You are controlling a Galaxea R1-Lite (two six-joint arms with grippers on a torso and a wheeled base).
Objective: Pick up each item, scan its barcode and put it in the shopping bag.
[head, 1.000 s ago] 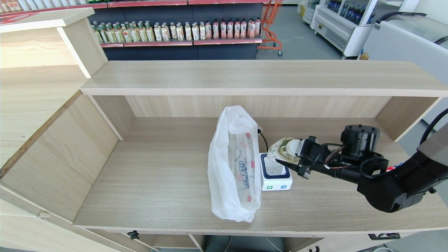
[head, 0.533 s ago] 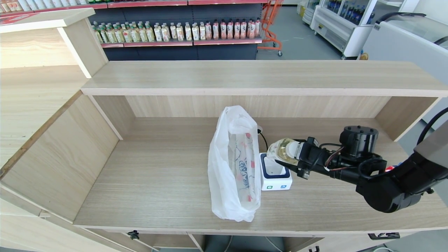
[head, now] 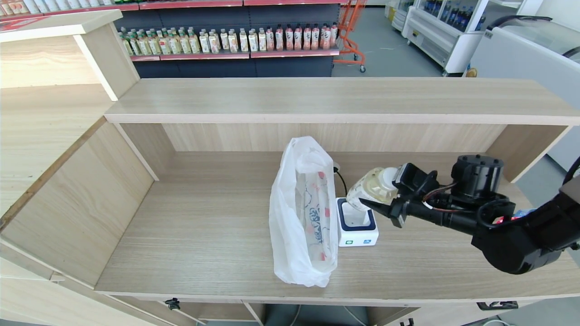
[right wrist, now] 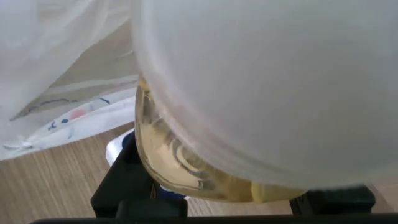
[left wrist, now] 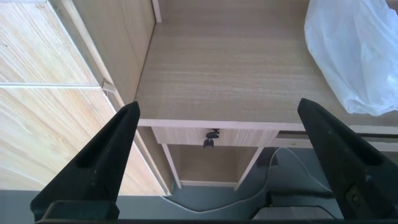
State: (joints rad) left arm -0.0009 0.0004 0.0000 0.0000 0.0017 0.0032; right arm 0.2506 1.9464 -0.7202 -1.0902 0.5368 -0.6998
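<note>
Far left, just outside the front edge of counter (head: 204,226): left gripper (left wrist: 217,165), fingers (left wrist: 93,168) spread wide, nothing between them.

Centre of counter: bag (head: 302,217), white plastic, standing upright, mouth gaping upward. Printed panel inside (red and blue marks); contents not discernible.

Just right of bag: scanner (head: 357,226), white box, dark-rimmed window facing up. Touching bag or merely beside it: cannot tell. Black cable (head: 340,179) running behind it toward the back wall.

Over scanner window: bottle (head: 369,188), clear, pale yellow liquid, white cap. Tilted, base down toward scanner, cap up toward the wrist. Gap between base and window not judgeable.

Right: right gripper (head: 379,195), clamped on bottle at the cap end, one finger beneath, the other hidden behind it. Arm lying in from the right edge, above counter.

Background: shelf (head: 226,54) stocked with drink bottles at rear left to centre; freezer (head: 521,50) at rear right.
</note>
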